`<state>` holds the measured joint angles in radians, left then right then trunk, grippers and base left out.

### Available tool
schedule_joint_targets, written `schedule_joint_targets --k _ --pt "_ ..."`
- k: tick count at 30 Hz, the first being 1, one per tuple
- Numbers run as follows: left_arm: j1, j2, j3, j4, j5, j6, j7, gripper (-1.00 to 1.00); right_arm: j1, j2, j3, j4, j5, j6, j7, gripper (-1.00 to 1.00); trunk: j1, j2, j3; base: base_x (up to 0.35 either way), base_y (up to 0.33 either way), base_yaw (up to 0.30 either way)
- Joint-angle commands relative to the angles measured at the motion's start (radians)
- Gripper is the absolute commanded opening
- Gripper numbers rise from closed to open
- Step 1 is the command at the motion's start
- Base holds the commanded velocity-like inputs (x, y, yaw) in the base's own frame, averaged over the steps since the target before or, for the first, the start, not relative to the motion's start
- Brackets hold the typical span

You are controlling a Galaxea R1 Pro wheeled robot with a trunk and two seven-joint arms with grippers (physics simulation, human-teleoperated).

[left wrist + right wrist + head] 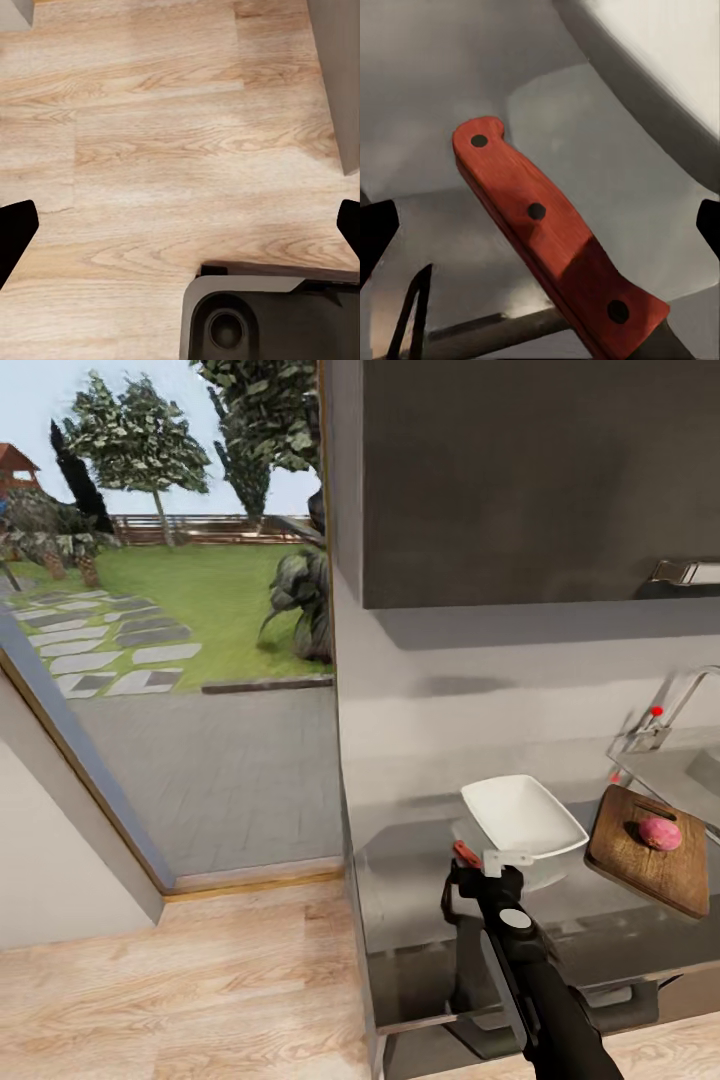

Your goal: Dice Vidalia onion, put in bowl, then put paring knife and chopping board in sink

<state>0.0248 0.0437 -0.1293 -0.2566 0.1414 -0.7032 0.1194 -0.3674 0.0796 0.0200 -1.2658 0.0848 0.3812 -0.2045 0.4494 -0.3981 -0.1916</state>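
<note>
hovering right pincer [540, 225] wide open, paring knife [551, 232] lying between its fingers on countertop [427, 90]

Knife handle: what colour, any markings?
Red knife handle with three dark rivets; clearest in the right wrist view.

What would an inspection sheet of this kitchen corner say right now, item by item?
Surface: grey countertop, glossy.
Job's things: white bowl on the countertop; onion on the chopping board beside the sink; paring knife, red handle, lying by the bowl.
Clutter: nothing seen.
Grippers: right gripper open over the knife handle; left gripper open above the wood floor.
Cables: nothing seen.
Surroundings: garden beyond a glass opening.
</note>
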Motion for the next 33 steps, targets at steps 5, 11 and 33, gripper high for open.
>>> schedule_joint_targets --k 5,11,33 --pt "0.0 0.001 -0.009 -0.002 0.008 -0.001 0.005 1.0 -0.001 0.0 0.001 -0.001 0.009 0.008 -0.003 1.0 0.001 -0.002 -0.002 0.0 0.038 0.0" --pt "0.001 0.001 -0.009 -0.002 0.008 -0.001 0.005 1.0 -0.001 0.0 0.001 -0.001 0.009 0.008 -0.003 1.0 0.001 -0.002 -0.002 0.0 0.007 0.0" --pt "0.001 0.001 -0.01 -0.001 0.008 -0.001 0.005 1.0 -0.001 -0.001 0.001 -0.001 0.01 0.008 -0.002 1.0 0.001 -0.002 -0.002 0.0 -0.11 0.0"
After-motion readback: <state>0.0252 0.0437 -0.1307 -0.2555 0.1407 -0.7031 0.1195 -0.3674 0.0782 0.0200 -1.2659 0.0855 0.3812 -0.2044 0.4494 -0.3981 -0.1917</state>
